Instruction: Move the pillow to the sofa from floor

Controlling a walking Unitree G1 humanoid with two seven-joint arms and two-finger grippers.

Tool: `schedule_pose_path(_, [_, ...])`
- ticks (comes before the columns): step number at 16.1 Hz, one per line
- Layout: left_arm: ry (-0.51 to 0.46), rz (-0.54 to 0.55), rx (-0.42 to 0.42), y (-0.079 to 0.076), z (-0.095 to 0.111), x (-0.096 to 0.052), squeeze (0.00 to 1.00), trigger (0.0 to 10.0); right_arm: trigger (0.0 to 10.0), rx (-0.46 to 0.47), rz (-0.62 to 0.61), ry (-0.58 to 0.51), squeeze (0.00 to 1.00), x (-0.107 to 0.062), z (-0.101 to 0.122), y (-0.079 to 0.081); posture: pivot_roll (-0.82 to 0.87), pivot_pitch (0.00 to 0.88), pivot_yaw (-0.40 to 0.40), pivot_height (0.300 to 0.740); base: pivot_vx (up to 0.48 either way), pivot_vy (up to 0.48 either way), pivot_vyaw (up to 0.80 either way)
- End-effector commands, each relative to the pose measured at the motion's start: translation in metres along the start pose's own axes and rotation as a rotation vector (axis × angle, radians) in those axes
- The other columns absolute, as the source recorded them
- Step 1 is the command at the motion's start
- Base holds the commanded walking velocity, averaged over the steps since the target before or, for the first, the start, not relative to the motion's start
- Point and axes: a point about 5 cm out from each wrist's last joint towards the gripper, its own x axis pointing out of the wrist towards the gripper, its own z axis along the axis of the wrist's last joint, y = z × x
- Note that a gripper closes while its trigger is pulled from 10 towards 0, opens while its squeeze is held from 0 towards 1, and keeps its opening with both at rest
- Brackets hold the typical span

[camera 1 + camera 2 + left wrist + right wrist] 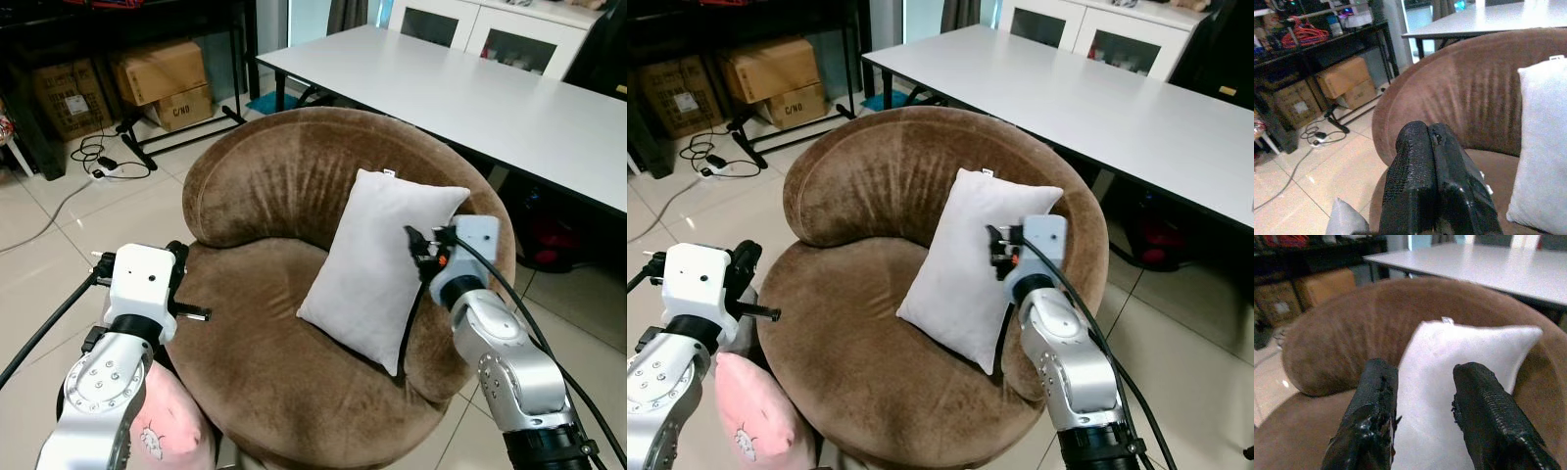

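Pillow [382, 274] is light grey and sits on the brown round sofa [265, 372], leaning back against the sofa's curved back and right side. A small white tag sticks out of its top edge; no words can be read on it.

Behind the sofa on the floor stand cardboard boxes [162, 83] under a black shelf [1312, 46]. One box has "C/NO" printed on its side. What is inside the boxes cannot be seen. Another box [67, 98] further left has a white label, too small to read.

The right gripper [1422, 416] is just in front of the pillow's right side. Its two black fingers [1371, 416] are spread apart, and in the right wrist view the pillow shows between them. The head views show the gripper right at the pillow's edge; whether the fingers touch the pillow cannot be told.

The left gripper [1437, 181] is over the left front edge of the sofa seat, well apart from the pillow. Its fingers are pressed together with nothing between them.

A pink pillow [759, 416] with a little drawing on it lies on the tiled floor, just beside the sofa, under the left arm.

A long white surface [470, 93] stands behind the sofa. A white power strip with cables [108, 166] lies on the floor near the boxes.
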Motion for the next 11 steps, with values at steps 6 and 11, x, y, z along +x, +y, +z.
schedule_pose_path(6, [-0.013, 0.031, 0.022, -0.0014, 0.002, -0.0035, 0.0, 10.0, 10.0, -0.033, 0.049, 0.028, 0.0, -0.0044, 0.0061, 0.0079, 0.01, 0.0, -0.062, 0.74, 0.0, 0.0, 0.0])
schedule_pose_path(11, [-0.015, 0.041, 0.017, -0.0012, 0.0021, -0.0023, 0.0, 10.0, 10.0, -0.122, 0.043, 0.052, 0.0, -0.0037, 0.0055, 0.0051, 0.0, 0.0, -0.064, 0.74, 0.0, 0.0, 0.0])
